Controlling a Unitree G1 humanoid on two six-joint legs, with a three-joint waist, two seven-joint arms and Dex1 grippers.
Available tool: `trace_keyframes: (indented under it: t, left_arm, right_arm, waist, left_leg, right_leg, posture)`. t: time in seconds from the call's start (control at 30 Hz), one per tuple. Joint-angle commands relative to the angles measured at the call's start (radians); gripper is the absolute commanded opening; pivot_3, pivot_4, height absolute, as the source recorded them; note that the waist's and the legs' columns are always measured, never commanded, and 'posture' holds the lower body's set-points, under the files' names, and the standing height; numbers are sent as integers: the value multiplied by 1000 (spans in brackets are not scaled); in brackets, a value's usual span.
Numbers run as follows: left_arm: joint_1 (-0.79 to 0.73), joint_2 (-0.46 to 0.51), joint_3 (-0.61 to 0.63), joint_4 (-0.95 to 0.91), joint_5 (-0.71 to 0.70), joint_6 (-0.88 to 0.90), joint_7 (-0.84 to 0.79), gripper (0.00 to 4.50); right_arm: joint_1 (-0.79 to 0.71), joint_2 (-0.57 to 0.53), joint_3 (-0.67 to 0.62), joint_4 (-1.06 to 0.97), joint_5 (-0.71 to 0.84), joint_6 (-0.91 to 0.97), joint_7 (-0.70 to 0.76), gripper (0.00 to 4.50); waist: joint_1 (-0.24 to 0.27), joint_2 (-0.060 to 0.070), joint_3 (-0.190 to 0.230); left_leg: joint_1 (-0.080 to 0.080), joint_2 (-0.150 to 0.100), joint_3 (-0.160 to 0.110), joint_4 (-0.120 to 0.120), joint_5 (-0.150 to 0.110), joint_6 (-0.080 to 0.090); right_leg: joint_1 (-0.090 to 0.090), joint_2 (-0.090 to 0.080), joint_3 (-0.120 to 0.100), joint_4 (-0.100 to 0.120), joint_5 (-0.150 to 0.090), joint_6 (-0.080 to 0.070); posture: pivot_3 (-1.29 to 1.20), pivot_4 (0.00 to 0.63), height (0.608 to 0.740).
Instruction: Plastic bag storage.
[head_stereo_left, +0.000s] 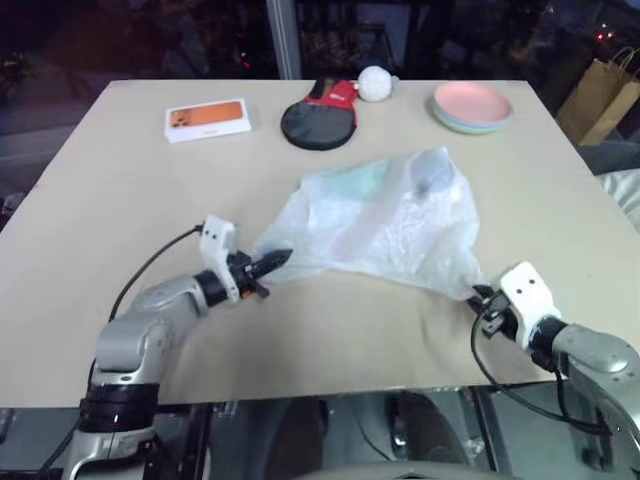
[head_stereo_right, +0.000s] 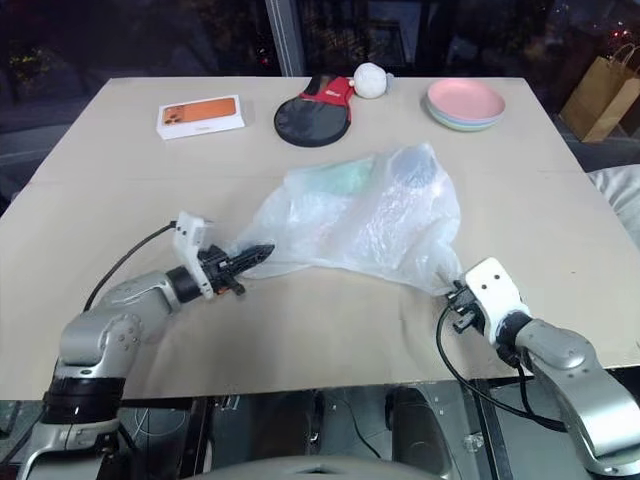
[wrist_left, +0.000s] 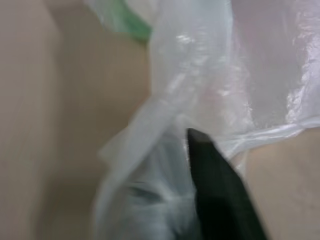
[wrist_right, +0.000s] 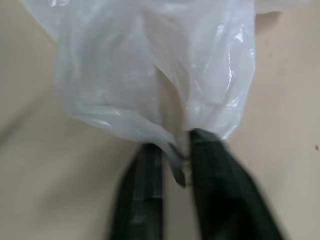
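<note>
The plastic bag (head_stereo_left: 385, 225) lies crumpled in the middle of the table (head_stereo_left: 100, 200), translucent white, with a green shape (head_stereo_left: 360, 182) and a darker shape (head_stereo_left: 435, 180) showing through it. My left gripper (head_stereo_left: 275, 262) points at the bag's left corner. In the left wrist view the film (wrist_left: 165, 115) drapes over one finger while the other black finger (wrist_left: 215, 200) stays bare, and the jaws are nearly shut. My right gripper (head_stereo_left: 478, 297) is at the bag's near right corner. Its fingers (wrist_right: 220, 190) are slightly apart, with a thin fold of the bag (wrist_right: 150, 75) hanging into the gap.
At the table's far side lie an orange and white box (head_stereo_left: 207, 119), a black paddle with a red handle (head_stereo_left: 318, 122), a white ball (head_stereo_left: 374, 83) and stacked pink and pale plates (head_stereo_left: 472, 106). A brown paper bag (head_stereo_left: 598, 100) stands beyond the table's right corner.
</note>
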Motion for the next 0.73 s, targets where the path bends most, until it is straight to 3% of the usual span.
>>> trace_keyframes:
  t: [0.03, 0.13, 0.17, 0.33, 0.5, 0.73]
  left_arm:
    - [90, 12, 104, -123, -53, -52, -48, 2635]
    - [174, 59, 167, -151, -61, -43, -80, 3931]
    - [193, 73, 179, -154, -58, -43, -87, 4364]
    - [231, 137, 219, -164, -78, -30, -151, 4364]
    - [372, 178, 170, -264, -31, -94, -262, 4364]
    - [444, 152, 166, -321, -28, -104, -250, 4364]
  right_arm:
    - [159, 5, -199, -130, 70, -84, 97, 2752]
    - [297, 10, -358, -178, 140, -107, 186, 4055]
    - [323, 12, -394, -183, 161, -113, 206, 4117]
    - [403, -9, -443, -115, 102, -194, 283, 4117]
    - [332, -10, -428, 49, 36, -273, 283, 4117]
    - [251, -57, -471, 159, 52, -312, 348, 4117]
  waist:
    - [9, 0, -1]
    - [12, 0, -1]
    - [11, 0, -1]
    - [12, -2, -3]
    - [9, -4, -6]
    - [15, -1, -8]
  left_leg:
    - [0, 0, 0, -1, -3, 2]
    - [0, 0, 1, -1, -7, 1]
    - [1, 0, 1, -1, -8, 2]
    - [3, 1, 1, 3, -8, 2]
    - [6, 1, 6, 4, -8, 2]
    - [3, 0, 5, 1, -8, 2]
  right_leg:
    - [0, 0, 0, 0, -2, 0]
    - [0, 0, 0, -1, -6, 0]
    - [0, 0, 0, -1, -7, 0]
    - [2, -1, -1, 0, -12, 0]
    - [3, -5, 0, 0, -12, 0]
    - [2, -4, -1, -1, -12, -1]
  posture:
    - [0, 150, 740]
    - [0, 150, 740]
    - [0, 150, 740]
    - [0, 150, 740]
    - [0, 150, 740]
    - [0, 150, 740]
